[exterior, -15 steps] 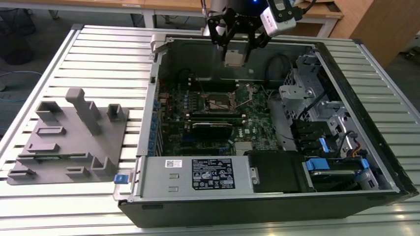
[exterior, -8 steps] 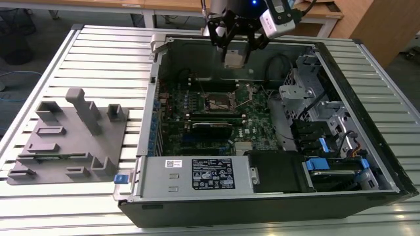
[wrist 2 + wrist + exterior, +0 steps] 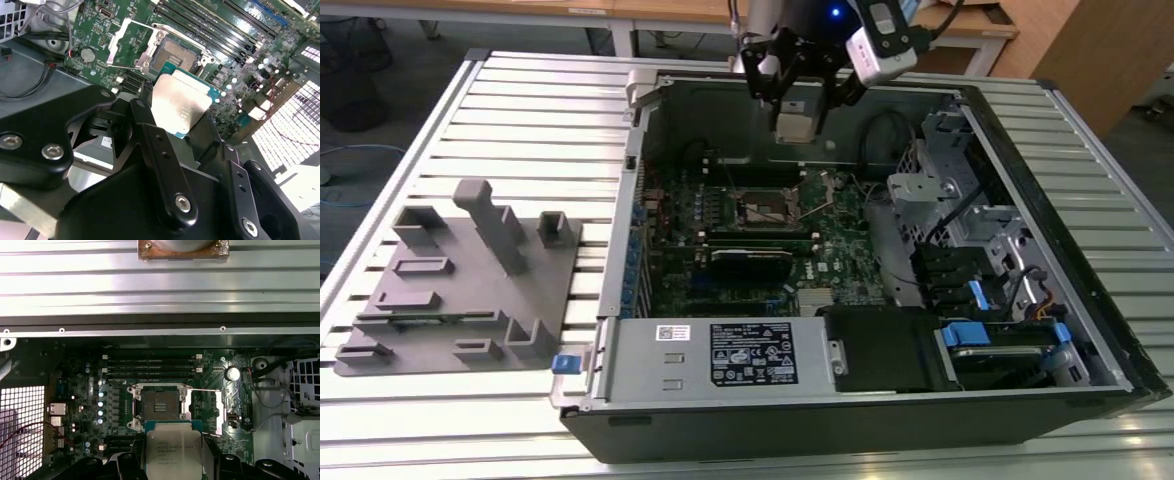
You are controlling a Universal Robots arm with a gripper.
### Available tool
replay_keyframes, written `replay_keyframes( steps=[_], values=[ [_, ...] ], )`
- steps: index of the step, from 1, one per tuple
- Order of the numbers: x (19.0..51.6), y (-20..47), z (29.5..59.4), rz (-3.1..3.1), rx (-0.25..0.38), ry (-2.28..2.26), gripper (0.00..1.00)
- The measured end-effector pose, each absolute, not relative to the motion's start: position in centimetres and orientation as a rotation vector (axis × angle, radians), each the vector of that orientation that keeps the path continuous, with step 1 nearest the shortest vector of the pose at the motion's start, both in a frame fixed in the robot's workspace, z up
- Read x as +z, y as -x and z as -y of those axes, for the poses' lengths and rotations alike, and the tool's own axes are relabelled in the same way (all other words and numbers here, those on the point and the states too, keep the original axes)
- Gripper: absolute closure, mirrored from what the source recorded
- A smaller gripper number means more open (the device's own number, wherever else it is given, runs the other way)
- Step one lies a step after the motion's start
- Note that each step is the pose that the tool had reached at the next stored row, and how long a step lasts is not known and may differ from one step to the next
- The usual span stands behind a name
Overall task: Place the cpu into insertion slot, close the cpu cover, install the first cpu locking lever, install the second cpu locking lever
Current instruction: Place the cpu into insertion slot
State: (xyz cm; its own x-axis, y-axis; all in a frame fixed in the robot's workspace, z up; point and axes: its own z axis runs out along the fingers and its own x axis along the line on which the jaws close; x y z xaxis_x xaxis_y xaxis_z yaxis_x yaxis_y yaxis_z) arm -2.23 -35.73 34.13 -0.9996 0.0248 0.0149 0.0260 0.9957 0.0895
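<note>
My gripper (image 3: 797,118) hangs over the far side of the open computer case, shut on the cpu (image 3: 795,129), a flat silver-topped chip. In both wrist views the cpu (image 3: 180,106) (image 3: 173,452) sits between the black fingers (image 3: 146,125), held above the motherboard and a little short of the insertion slot (image 3: 176,54) (image 3: 160,405). The insertion slot (image 3: 767,210) lies bare with its dark contact field showing. Beside it the cpu cover (image 3: 129,42) (image 3: 218,412) is flipped open, with a thin lever rod (image 3: 205,390) raised next to it.
Long black memory slots (image 3: 150,365) run beside the socket. A grey drive cage (image 3: 947,190) and cables fill the case's side at the exterior view's right, with a power supply (image 3: 720,355) at the near edge. A grey fixture block (image 3: 467,280) lies on the slatted table (image 3: 534,100).
</note>
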Motion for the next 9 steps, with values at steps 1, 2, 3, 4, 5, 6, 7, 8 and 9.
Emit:
replay_keyframes(
  steps=[1, 2, 3, 4, 5, 6, 7, 8, 9],
  values=[
    [34.0, 2.2, 35.7, 3.125, -0.14, 0.04, 0.46],
    [33.8, 2.2, 35.7, 3.126, -0.141, 0.04, 0.46],
    [33.6, 2.2, 35.7, 3.128, -0.141, 0.04, 0.46],
    [33.4, 2.3, 35.7, 3.129, -0.141, 0.039, 0.46],
    [33.3, 2.3, 35.7, 3.13, -0.141, 0.039, 0.46],
    [33.1, 2.3, 35.7, 3.131, -0.141, 0.039, 0.46],
    [33.0, 2.3, 35.7, 3.132, -0.141, 0.039, 0.46],
    [32.9, 2.3, 35.7, 3.133, -0.141, 0.039, 0.46],
    [32.8, 2.3, 35.7, 3.134, -0.141, 0.039, 0.46]
  ],
)
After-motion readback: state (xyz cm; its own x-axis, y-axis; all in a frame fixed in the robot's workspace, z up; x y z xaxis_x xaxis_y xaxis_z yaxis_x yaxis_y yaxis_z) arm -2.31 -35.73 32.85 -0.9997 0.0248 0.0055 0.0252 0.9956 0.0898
